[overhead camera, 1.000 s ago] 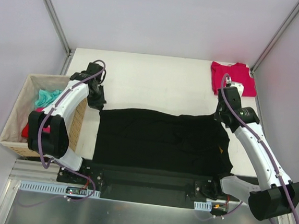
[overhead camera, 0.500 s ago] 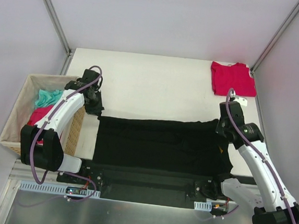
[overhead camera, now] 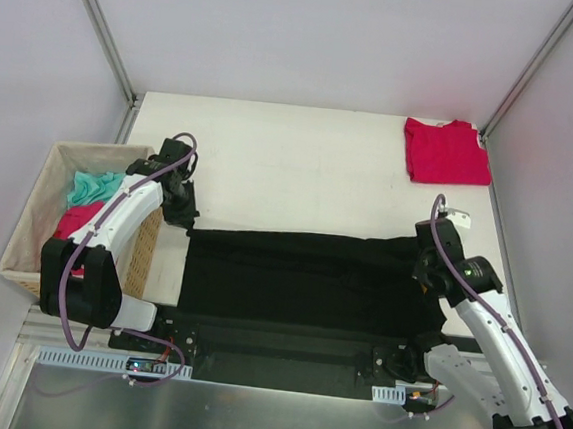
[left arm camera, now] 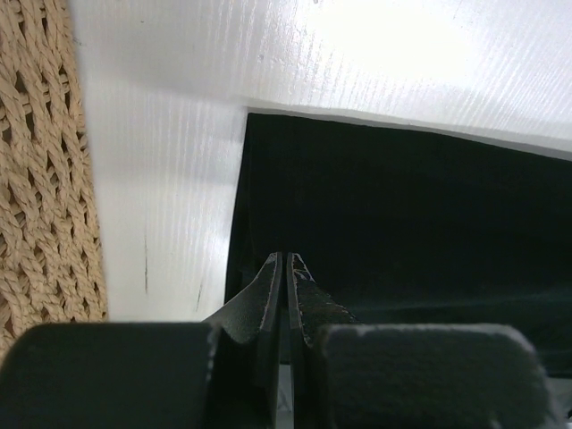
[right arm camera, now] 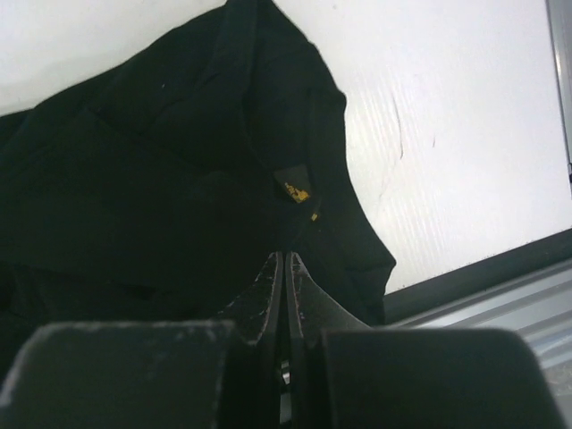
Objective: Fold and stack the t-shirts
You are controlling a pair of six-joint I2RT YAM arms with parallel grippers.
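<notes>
Both claws are shut on the black t-shirt (overhead camera: 301,276). The left claw (overhead camera: 185,221) pinches its far left corner, and the right claw (overhead camera: 425,274) pinches its right end just below a small label (right arm camera: 293,189) with yellow print. In each wrist view the jaws are pressed together with dark cloth at their tips.

The table (overhead camera: 301,166) is white and matte with a few faint scratches, and it is enclosed by pale grey walls with slanting metal posts at the far corners. A woven tan basket (overhead camera: 148,235) stands against its left side and holds teal and red cloth.

The black t-shirt lies as a wide, flat band across the near part of the table, between the arms. Its left edge is straight and its right end is rumpled into soft folds. The red t-shirt (overhead camera: 447,151) lies folded in the far right corner, well apart from it.
</notes>
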